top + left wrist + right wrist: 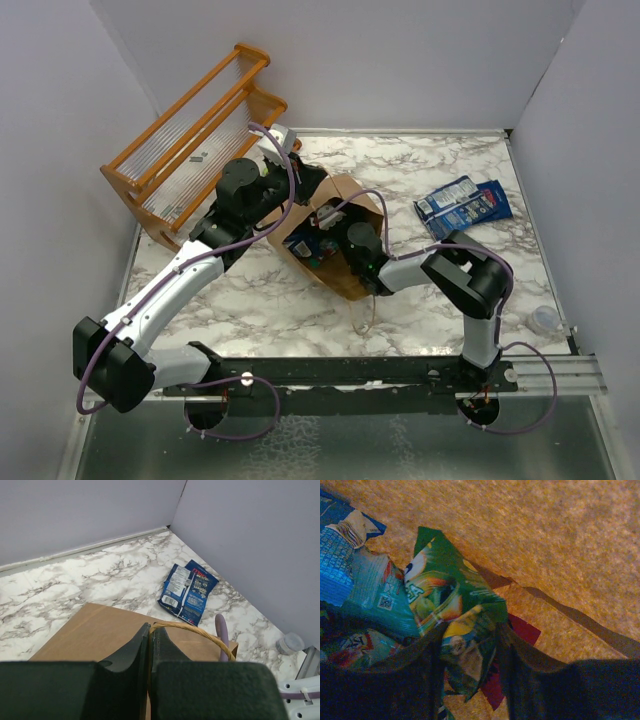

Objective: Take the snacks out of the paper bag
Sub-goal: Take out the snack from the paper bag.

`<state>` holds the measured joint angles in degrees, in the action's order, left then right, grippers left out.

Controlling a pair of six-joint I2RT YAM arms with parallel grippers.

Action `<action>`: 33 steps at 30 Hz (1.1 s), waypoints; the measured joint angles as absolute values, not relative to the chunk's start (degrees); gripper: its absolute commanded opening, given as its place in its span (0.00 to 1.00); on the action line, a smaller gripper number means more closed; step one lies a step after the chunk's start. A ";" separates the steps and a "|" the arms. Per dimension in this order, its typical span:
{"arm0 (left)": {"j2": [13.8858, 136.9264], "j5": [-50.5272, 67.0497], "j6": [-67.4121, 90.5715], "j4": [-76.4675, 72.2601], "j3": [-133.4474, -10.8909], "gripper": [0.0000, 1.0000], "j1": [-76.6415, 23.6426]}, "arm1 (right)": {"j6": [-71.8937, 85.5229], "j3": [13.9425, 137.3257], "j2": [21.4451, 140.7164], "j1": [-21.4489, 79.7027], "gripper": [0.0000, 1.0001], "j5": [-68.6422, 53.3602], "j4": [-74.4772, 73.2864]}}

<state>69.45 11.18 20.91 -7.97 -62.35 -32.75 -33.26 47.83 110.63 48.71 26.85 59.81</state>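
Status: partway, I'd say under half. The paper bag (345, 283) lies tipped on the table (250, 290), mid-table, mouth toward the right arm. The left gripper (150, 630) is pinched fully closed. The bag's handle (175, 624) comes out right at the finger seam, so I read it as holding the bag by handle or rim. The right gripper (472, 635) is inside the bag, jaws at mid width with the green packet (445, 585) between them. Both fingers look in contact: gripped, not yet lifted out.

Already out: dark blue packets (463, 207), looks like two, overlapping, flat on the table right of the bag and apart from it. Still in: the green one, a teal packet (365, 585) touching it, a red packet (522, 630) under it, and at least one more at lower left, too dark to name.

Materials:
- Table: white-grey marble look, smooth, flat.
- The rack (190, 150): orange wood with ribbed clear panels, rigid, behind-left of the bag.
- Bag: brown kraft, matte, fibrous inside, creased. The handle is thin twisted paper; I expect it to tear under a hard pull.
- Packets: glossy film, crinkly, pillow-shaped, crimped ends. I expect slip and crush under the fingers.
- A small clear round cup (547, 319) sits at the right table edge.
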 measured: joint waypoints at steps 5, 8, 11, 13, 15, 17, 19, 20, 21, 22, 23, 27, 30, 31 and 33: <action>69.45 11.29 21.04 -7.99 -62.35 0.00 -32.75 | -32.21 48.18 110.00 48.71 0.19 26.92 57.56; 69.49 11.42 21.21 -8.03 -62.35 0.00 -32.75 | -30.41 48.14 106.91 48.71 0.05 24.53 53.08; 69.60 11.57 21.32 -8.01 -62.35 0.00 -32.75 | -29.04 47.46 103.44 48.58 0.01 21.91 50.41; 69.67 11.60 21.34 -8.01 -62.35 0.00 -32.75 | -28.51 46.59 101.41 48.66 0.01 20.38 49.87; 69.67 11.62 21.34 -8.03 -62.35 0.00 -32.75 | -28.32 46.17 100.18 48.69 0.01 19.16 49.21; 69.67 11.64 21.34 -8.03 -62.35 0.00 -32.75 | -28.27 45.71 99.31 48.69 0.01 18.31 48.60; 69.67 11.64 21.34 -8.03 -62.35 0.00 -32.75 | -28.08 44.95 97.86 48.69 0.01 17.65 47.40; 69.67 11.62 21.34 -8.03 -62.35 0.00 -32.75 | -27.86 44.51 97.03 48.69 0.01 17.30 46.87; 69.67 11.64 21.34 -8.01 -62.35 0.00 -32.75 | -27.66 44.01 96.07 48.69 0.01 16.75 46.41; 69.67 11.64 21.34 -8.01 -62.35 0.00 -32.75 | -27.44 43.27 94.52 48.69 0.01 15.90 45.58; 69.67 11.64 21.34 -8.01 -62.35 0.00 -32.75 | -27.24 42.76 93.19 48.69 0.01 15.18 44.77; 69.67 11.77 21.34 -8.01 -62.35 0.00 -32.75 | -26.57 41.04 87.18 48.69 0.01 11.09 41.12; 69.67 11.77 21.34 -8.01 -62.35 0.00 -32.75 | -25.52 39.27 81.23 48.69 0.01 7.97 38.52; 69.69 11.77 21.34 -8.01 -62.35 0.00 -32.75 | -25.39 38.96 79.79 48.69 0.01 6.98 37.60; 69.69 11.77 21.37 -8.01 -62.35 0.00 -32.75 | -25.08 38.61 76.69 48.71 0.01 4.82 35.09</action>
<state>69.69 11.77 21.37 -8.01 -62.35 -32.75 -25.08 38.61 76.69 48.71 4.82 35.09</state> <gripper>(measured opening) 0.028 0.063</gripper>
